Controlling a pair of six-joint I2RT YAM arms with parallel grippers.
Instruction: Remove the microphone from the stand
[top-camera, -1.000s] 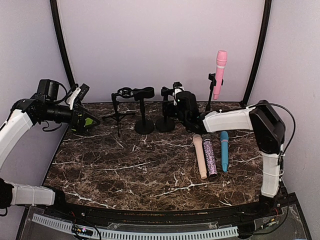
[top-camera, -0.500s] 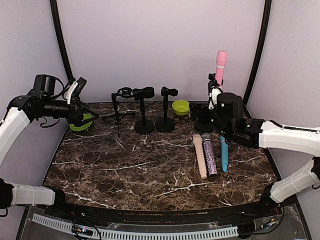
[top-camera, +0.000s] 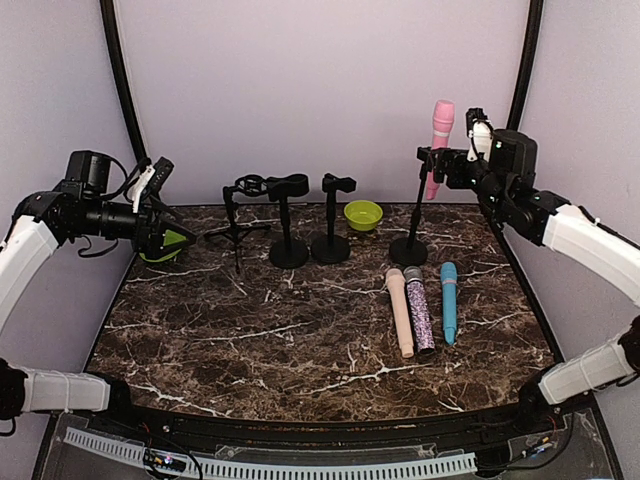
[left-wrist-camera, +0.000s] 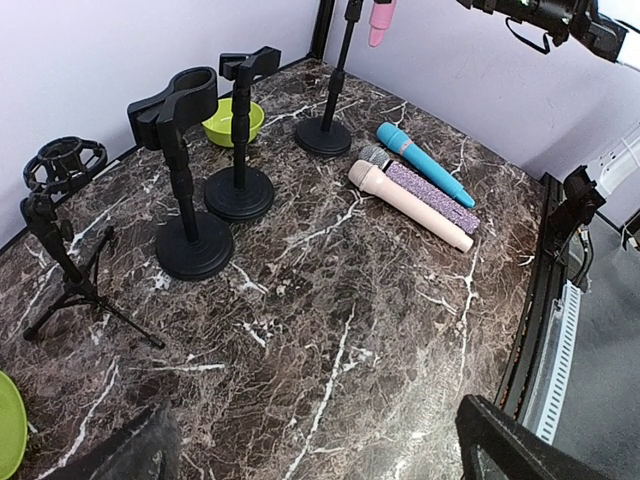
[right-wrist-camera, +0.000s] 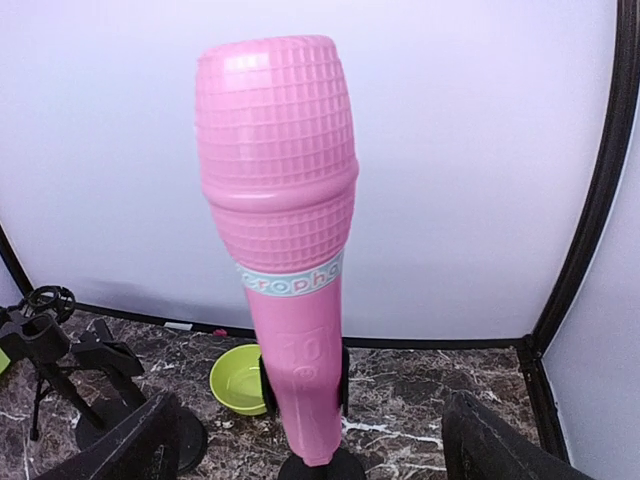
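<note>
A pink microphone (top-camera: 440, 140) stands upright in the clip of a thin black stand (top-camera: 416, 215) at the back right of the marble table. In the right wrist view the microphone (right-wrist-camera: 285, 230) fills the centre. My right gripper (top-camera: 452, 167) is raised level with the clip, just right of the microphone, open and empty. Its two fingertips show at the bottom corners of the right wrist view (right-wrist-camera: 315, 450), apart from the microphone. My left gripper (top-camera: 165, 205) is open and empty at the far left, high over the table (left-wrist-camera: 320, 455).
Three loose microphones lie side by side: peach (top-camera: 400, 312), glittery purple (top-camera: 419, 310), blue (top-camera: 449, 300). Two empty black stands (top-camera: 288, 215) (top-camera: 332, 215) and a small tripod (top-camera: 238, 225) stand at the back. There are green bowls at back centre (top-camera: 362, 213) and by the left gripper (top-camera: 160, 245).
My right arm has swung from the table's back centre to the right and risen to the pink microphone's height. The left arm has barely moved.
</note>
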